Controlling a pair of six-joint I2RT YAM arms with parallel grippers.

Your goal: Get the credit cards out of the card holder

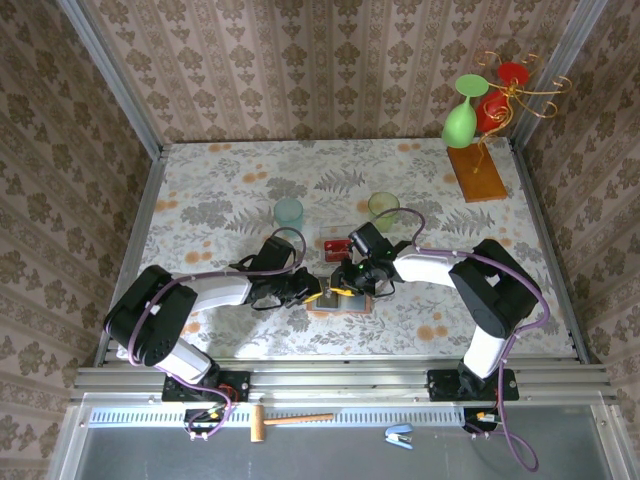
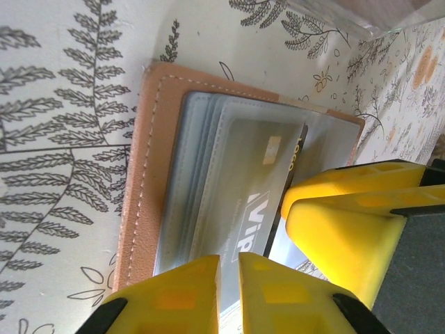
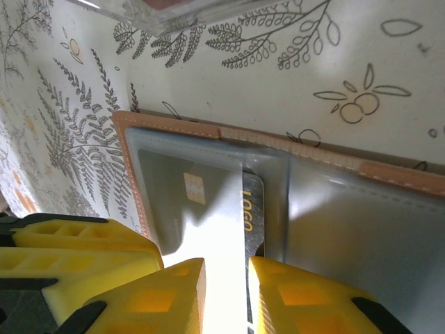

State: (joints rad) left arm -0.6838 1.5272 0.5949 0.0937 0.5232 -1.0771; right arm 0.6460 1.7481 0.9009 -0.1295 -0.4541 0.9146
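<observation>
Both arms bent inward over card holder (image 2: 149, 139); left gripper (image 2: 229, 268), right gripper (image 3: 227, 270) nearly closed, hold unclear.

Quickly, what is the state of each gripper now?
Left gripper: fingers almost closed, tips at the card holder; a grip cannot be told.
Right gripper: fingers slightly apart over the dark card; a grip cannot be told.

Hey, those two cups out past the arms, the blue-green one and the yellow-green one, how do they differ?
Colour: the blue-green cup is a cool teal; the yellow-green cup is a pale lime.
Place: the blue-green cup stands beyond the left arm, the yellow-green cup beyond the right arm, nearer the glass stand.
Shared: both are upright, translucent, open-topped, about the same size, and stand past the card holder.
</observation>
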